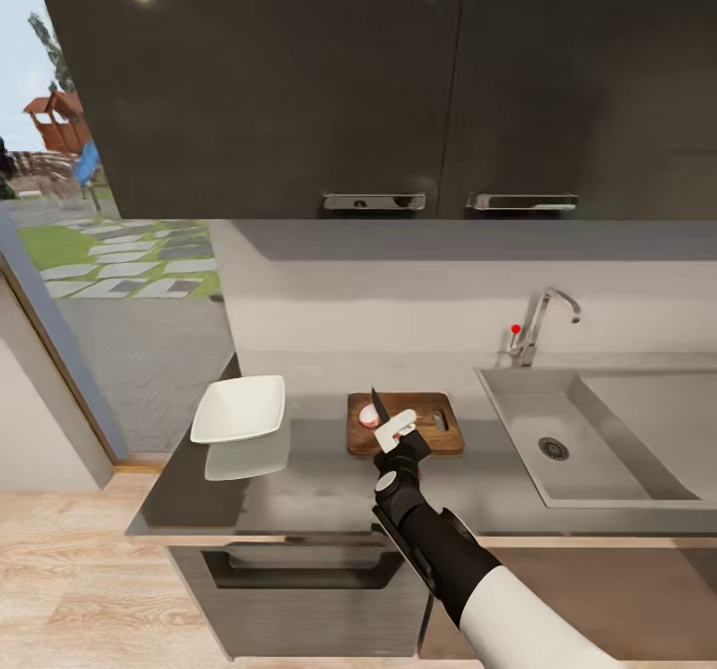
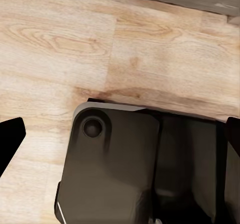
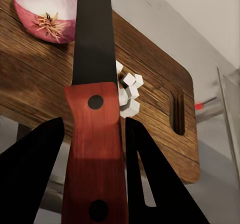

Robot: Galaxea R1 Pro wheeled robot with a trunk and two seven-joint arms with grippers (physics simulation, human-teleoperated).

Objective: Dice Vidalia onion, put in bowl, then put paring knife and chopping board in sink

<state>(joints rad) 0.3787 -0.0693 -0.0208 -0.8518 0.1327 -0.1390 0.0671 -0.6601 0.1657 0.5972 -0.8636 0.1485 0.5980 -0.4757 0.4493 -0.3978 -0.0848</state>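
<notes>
Right gripper (image 3: 95,179) clamps the paring knife (image 3: 92,134) over the chopping board (image 3: 150,109), beside onion half (image 3: 47,14) and dice (image 3: 127,91); left gripper's finger state cannot be told.

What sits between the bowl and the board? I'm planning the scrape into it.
Nothing: in the head view the countertop is bare between the bowl and the board.

Wooden floor (image 2: 60,44) (dark robot base (image 2: 120,159) below).
</notes>
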